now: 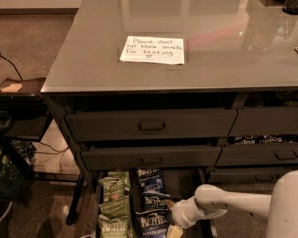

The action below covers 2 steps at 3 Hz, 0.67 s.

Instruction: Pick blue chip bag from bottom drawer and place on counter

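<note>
Gripper (170, 217) hangs low in the drawer (184, 182), jaws spread, at the right edge of the nearest blue bag (150, 224); that bag lies flat in a column of blue bags, with green bags (112, 202) crowding its 9 o'clock. Risks: a shallow bite on slick foil may slip; the jaws may snag a neighbour; a lift could catch the drawer above (151, 157). Counter (228, 48), at 12 o'clock, is glossy and bears a note (152, 49); side table (20, 90) stands at 10 o'clock.

Hand (170, 217) in bottom drawer (183, 182), middle drawer (151, 157) overhanging; counter (238, 58) open beside note (152, 49).
</note>
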Each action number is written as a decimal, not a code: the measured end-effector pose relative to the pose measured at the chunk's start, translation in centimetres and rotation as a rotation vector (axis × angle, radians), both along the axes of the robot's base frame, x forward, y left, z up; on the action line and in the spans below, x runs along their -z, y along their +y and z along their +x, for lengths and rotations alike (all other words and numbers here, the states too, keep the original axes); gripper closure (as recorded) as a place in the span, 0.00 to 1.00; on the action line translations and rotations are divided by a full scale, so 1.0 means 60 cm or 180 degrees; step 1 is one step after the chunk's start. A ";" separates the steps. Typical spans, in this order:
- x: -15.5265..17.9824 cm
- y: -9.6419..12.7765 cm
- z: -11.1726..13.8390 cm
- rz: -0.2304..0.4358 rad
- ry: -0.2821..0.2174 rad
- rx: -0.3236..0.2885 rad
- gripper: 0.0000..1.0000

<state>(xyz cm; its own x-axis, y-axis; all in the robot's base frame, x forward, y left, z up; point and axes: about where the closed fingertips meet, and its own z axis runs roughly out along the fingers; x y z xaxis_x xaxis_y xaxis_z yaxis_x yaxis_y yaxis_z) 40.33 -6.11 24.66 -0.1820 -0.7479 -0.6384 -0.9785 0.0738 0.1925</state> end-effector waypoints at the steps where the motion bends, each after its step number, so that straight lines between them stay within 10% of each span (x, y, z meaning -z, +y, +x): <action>1: 0.033 0.019 0.004 0.0086 0.0003 -0.0069 0.00; 2: 0.059 0.030 0.012 0.0144 -0.0027 -0.0130 0.00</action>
<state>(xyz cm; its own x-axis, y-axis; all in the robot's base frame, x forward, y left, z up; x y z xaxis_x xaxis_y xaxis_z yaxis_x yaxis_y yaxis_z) 41.04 -4.33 21.09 -0.1465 -0.7249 -0.6731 -0.9821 0.0253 0.1865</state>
